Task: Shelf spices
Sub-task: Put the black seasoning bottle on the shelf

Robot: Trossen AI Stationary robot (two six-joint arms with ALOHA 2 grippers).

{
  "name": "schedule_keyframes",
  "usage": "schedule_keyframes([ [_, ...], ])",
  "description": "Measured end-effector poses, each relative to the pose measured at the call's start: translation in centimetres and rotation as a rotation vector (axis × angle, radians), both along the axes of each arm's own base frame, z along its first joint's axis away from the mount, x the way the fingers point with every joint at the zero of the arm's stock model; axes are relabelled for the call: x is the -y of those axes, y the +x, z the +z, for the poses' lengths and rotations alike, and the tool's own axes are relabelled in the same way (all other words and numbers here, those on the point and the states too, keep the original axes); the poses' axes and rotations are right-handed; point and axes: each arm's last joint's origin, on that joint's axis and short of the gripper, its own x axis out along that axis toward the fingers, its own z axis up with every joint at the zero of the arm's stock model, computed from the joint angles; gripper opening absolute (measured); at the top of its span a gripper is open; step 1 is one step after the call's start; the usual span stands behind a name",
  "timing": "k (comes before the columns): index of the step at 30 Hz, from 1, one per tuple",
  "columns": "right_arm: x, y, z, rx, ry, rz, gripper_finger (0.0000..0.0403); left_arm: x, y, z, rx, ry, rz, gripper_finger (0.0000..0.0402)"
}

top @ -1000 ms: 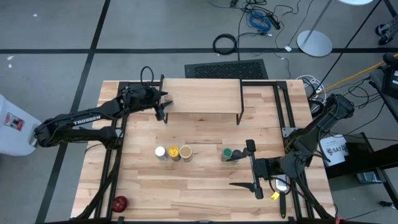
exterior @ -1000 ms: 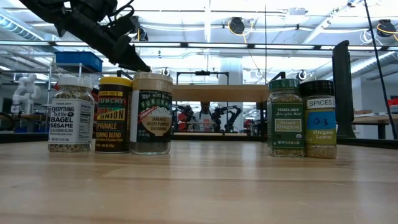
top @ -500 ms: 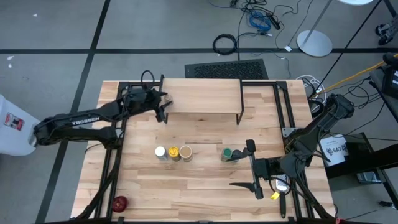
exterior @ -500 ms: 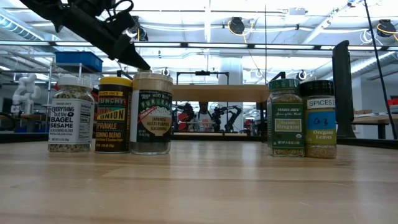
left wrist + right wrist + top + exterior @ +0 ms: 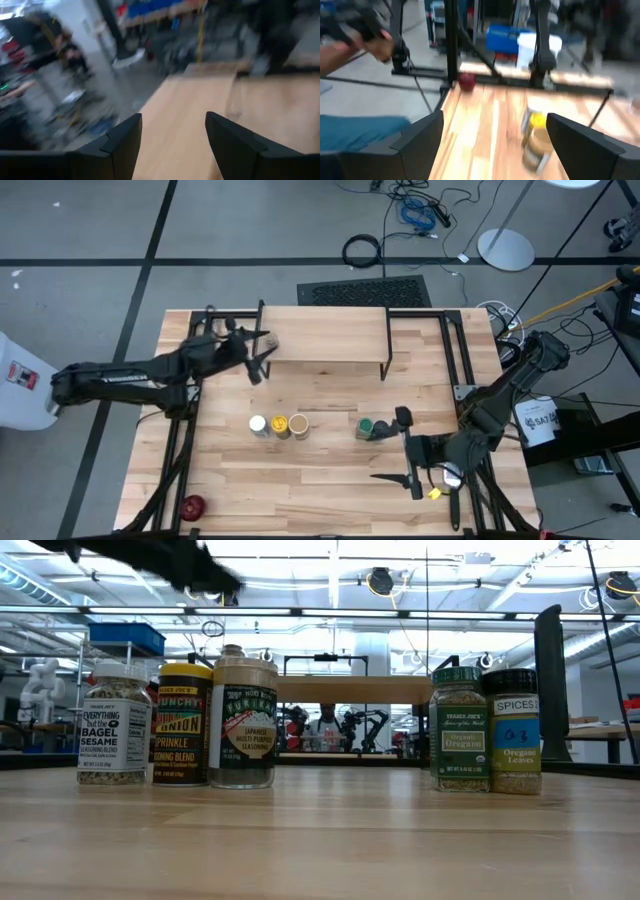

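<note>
The room behind was a big open workshop with glass partitions, ceiling lights and other robot arms far back, and the light wood desk point(image 5: 330, 480) sat on a grey floor with cables lying around past its far edge. The shelf point(image 5: 325, 335) stood at the far middle of the desk, wood plank top on thin black legs, with a small tan round thing on its left end. All five spices were still down on the desk in front of it, in a rough row: the white-capped jar point(image 5: 258, 425), the yellow jar point(image 5: 279, 424) and the tan jar point(image 5: 298, 423) packed touching each other on the left, then a gap, then the green-lidded jar point(image 5: 366, 426) and the dark-lidded jar point(image 5: 515, 730) side by side on the right. From desk level you could read the labels pretty well, bagel sesame, onion sprinkle, a multi purpose seasoning, and two oregano ones. The left gripper point(image 5: 258, 356) hung up in the air just by the shelf's left end, jaws parted with nothing between them, pretty blurry in its own wrist view. The right gripper point(image 5: 405, 448) hung high just beside the dark-lidded jar on the right, jaws spread wide and not on anything. A small red round thing point(image 5: 192, 505) lay at the near left corner, well apart from everything else.
</note>
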Motion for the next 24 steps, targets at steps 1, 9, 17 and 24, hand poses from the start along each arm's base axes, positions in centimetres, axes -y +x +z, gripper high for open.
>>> schedule_keyframes([
  [1, 0.1, -0.1, -0.3, -0.029, 0.020, -0.012, 0.0341, 0.5, -0.1, 0.5, 0.047, -0.012, -0.032, 0.0228],
  [9, 0.8, -0.3, -3.5, -0.262, 0.062, -0.197, 0.0341, 5.1, 0.1, 1.0, 0.126, -0.092, -0.285, 0.0228],
  [17, 0.9, 1.5, -7.3, -0.478, 0.020, -0.239, 0.0341, 9.5, 1.0, 1.9, 0.165, -0.030, -0.480, 0.0228],
  [24, 2.4, 1.2, -9.6, -0.711, 0.003, -0.350, 0.0341, 11.2, 1.6, 4.0, 0.171, -0.039, -0.476, 0.0228],
])
